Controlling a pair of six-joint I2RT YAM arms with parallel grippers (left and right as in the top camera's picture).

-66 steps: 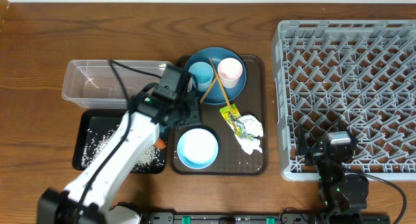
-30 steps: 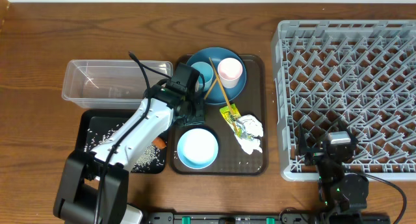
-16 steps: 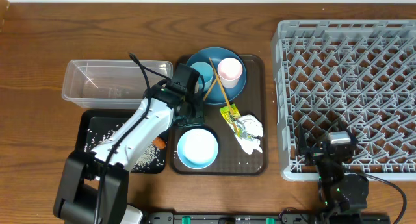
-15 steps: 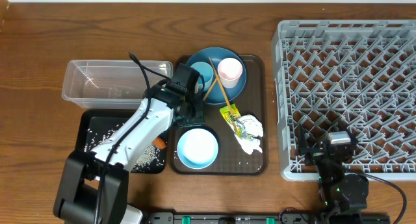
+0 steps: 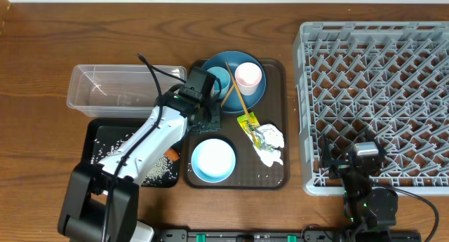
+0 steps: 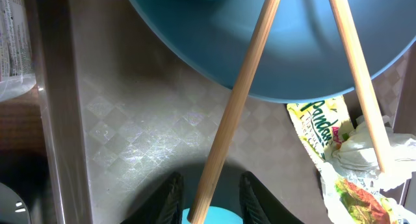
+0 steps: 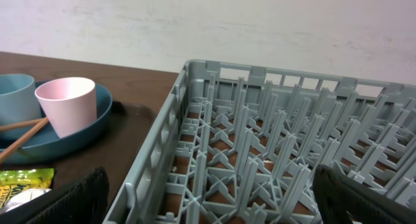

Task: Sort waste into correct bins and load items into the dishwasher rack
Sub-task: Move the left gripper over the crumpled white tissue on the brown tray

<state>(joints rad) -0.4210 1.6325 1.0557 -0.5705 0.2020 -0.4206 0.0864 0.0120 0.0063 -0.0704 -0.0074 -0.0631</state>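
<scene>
Left jaws are low over the brown serving tray (image 6: 130,146), between the dark-blue plate (image 6: 292,62) and the pale-blue bowl (image 5: 212,160). The fingers (image 6: 170,197) stand a narrow way apart and straddle the lower end of one wooden chopstick (image 6: 237,100). A gap shows on each side, so there is no clamp on it. That chopstick slants off the plate rim onto the tray. The second chopstick (image 6: 356,74) runs off the plate toward the snack wrapper (image 6: 312,123) and the crumpled tissue (image 6: 364,149), both lying on the tray. The light-blue cup (image 5: 217,78) and pink cup (image 5: 248,76) stand on the plate. Rice grains (image 5: 112,154) and the carrot (image 5: 173,155) lie in the black tray (image 5: 95,130), with the clear box (image 5: 105,91) just behind it. Right jaws are spread wide and hold nothing, at the near edge of the grey rack (image 5: 379,95) on the worktop (image 5: 42,52).
</scene>
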